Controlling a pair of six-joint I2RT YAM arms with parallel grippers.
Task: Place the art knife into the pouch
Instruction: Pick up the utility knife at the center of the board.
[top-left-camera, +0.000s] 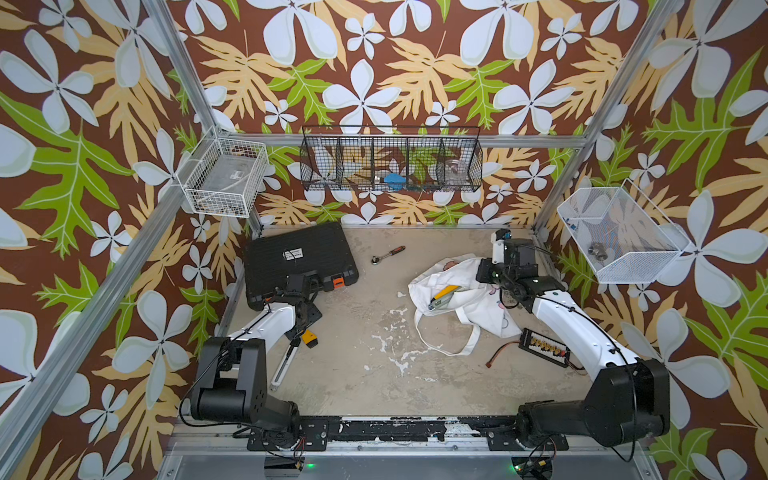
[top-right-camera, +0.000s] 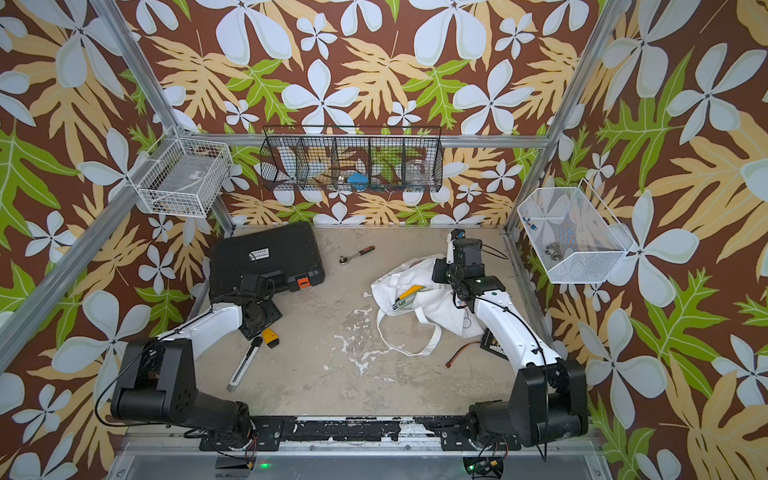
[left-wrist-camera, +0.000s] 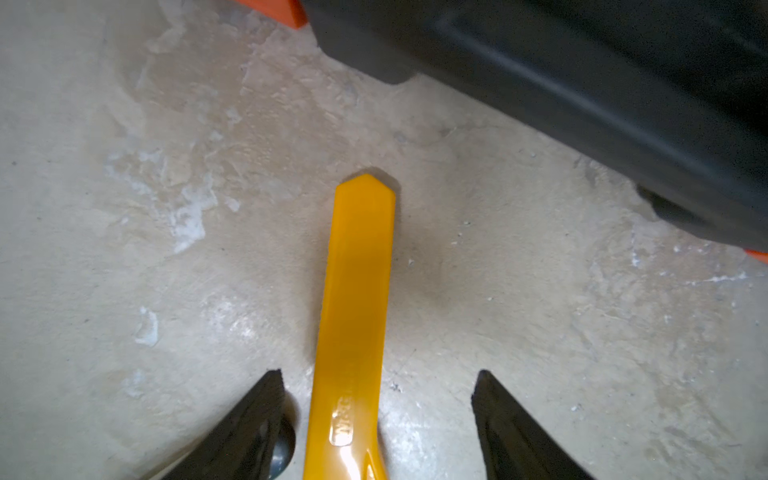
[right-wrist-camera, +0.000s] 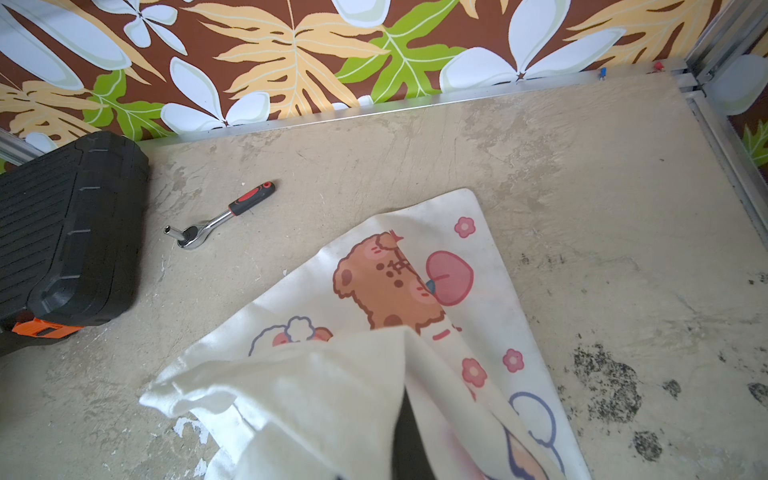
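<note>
Between the left fingers (left-wrist-camera: 253, 419): the art knife (left-wrist-camera: 357, 270), which I take to be the yellow-handled tool, lies flat on the table (top-left-camera: 374, 332). Its handle runs left of the middle of the gap, with bare table on both sides.
Left gripper (left-wrist-camera: 378, 372): spread and straddling the handle, touching nothing I can see.
Right gripper (top-left-camera: 485, 277): clenched on a fold of the pouch (top-left-camera: 469, 311), lifting its rim; the fingertips are buried in cloth.
Knife on the table: about 8 o'clock in a top view, mostly hidden under the left gripper. Only its yellow-and-black end shows, at the gripper's 6 o'clock.
Pouch: roughly 3 o'clock from the left gripper and well apart. A yellow utility knife (top-left-camera: 444, 296) already lies in its mouth.
Risk, slip: the handle looks glossy and lies flat, so a shallow pinch could squirt it out or let it pivot.
Risk, wrong tool: a white snap-off cutter (top-left-camera: 284, 361) lies just beside at 7 o'clock, and any sideways drift could nudge it.
Risk, collision: the tool case (top-left-camera: 299, 257) sits near at 12 o'clock, and a lift that way could clip it.
Risk, drop-in: the pouch is limp. If the held rim sags, the knife may land on the cloth rather than inside.
</note>
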